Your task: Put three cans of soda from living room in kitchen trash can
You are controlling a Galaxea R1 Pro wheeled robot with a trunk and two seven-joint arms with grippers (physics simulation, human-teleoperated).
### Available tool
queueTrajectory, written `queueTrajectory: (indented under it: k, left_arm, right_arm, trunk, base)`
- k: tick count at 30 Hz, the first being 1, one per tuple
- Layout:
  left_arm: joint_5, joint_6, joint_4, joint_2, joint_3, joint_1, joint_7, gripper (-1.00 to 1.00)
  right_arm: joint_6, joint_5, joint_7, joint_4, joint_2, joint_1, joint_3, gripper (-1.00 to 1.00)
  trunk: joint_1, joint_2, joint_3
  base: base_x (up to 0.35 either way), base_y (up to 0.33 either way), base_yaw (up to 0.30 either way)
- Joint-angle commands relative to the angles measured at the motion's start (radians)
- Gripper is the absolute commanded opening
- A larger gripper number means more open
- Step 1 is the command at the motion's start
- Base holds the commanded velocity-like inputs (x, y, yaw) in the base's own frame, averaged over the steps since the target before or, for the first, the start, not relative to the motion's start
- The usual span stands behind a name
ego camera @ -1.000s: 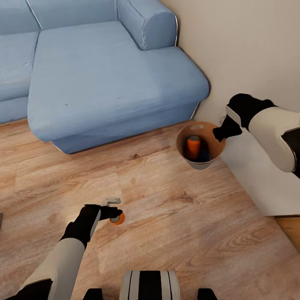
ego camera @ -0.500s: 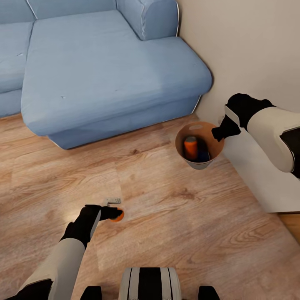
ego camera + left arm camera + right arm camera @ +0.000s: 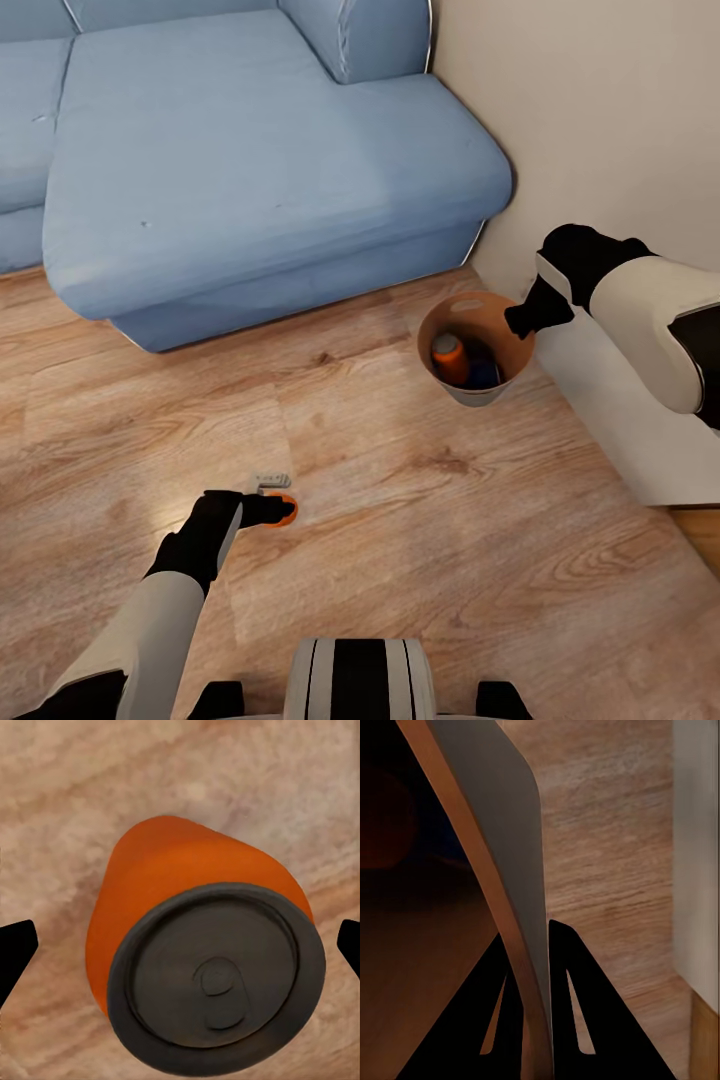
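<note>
Filling the far left, the blue corner sofa (image 3: 250, 150) stands on the wood-plank floor (image 3: 400, 520). Right of it, the grey tapered bucket with a tan inside (image 3: 452, 322) hangs from the right tool (image 3: 525, 315), closed on its rim, holding an orange soda can (image 3: 449, 357) and a dark blue can (image 3: 482, 372). Near left, the left tool (image 3: 275, 510) sits open around another orange can (image 3: 187, 945) on the floor.

Wood-plank floor (image 3: 420, 520) carries a blue sofa (image 3: 250, 170) and an orange can
</note>
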Motion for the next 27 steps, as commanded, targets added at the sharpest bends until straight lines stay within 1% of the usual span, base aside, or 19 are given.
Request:
queueTrajectory:
  k: [1,3,4,5,11,22,27]
  left_arm:
    - [0.0,0.0,0.0,0.0,0.0,0.0,0.0,1.0]
    - [0.001,0.0,-0.001,0.0,0.0,0.001,0.0,1.0]
    - [0.002,-0.001,-0.001,0.001,0.0,0.002,-0.001,-1.0]
    - [0.002,-0.001,-0.002,0.001,-0.001,0.003,-0.009,-1.0]
    - [0.002,0.001,-0.002,0.001,-0.001,0.002,-0.009,-1.0]
    - [-0.002,0.019,0.003,0.0,-0.001,-0.003,-0.007,-1.0]
    - [-0.003,0.03,-0.001,0.0,-0.001,-0.003,-0.008,-1.0]
  right_arm:
    - [0.001,-0.008,0.005,0.0,0.0,0.0,-0.002,-1.0]
    - [0.001,-0.008,0.005,0.0,0.0,0.0,-0.002,-1.0]
    - [0.001,-0.008,0.005,0.0,0.0,0.0,-0.003,-1.0]
    - [0.001,-0.008,0.005,0.0,-0.001,0.0,-0.002,-1.0]
    - [0.001,-0.008,0.005,0.0,-0.002,0.0,-0.003,-1.0]
    - [0.001,-0.008,0.005,-0.001,-0.004,0.003,-0.005,-1.0]
    - [0.001,-0.009,0.005,-0.001,-0.01,0.005,-0.012,-1.0]
  trunk:
    - [0.0,0.0,0.0]
    - [0.0,0.0,0.0]
    - [0.0,0.0,0.0]
    - [0.0,0.0,0.0]
    - [0.0,0.0,0.0]
    - [-0.042,0.077,0.034]
    - [-0.061,0.112,0.05]
  base:
    - [0.0,0.0,0.0]
    - [0.0,0.0,0.0]
    - [0.0,0.0,0.0]
    - [0.0,0.0,0.0]
    - [0.0,0.0,0.0]
    - [0.0,0.0,0.0]
    - [0.0,0.0,0.0]
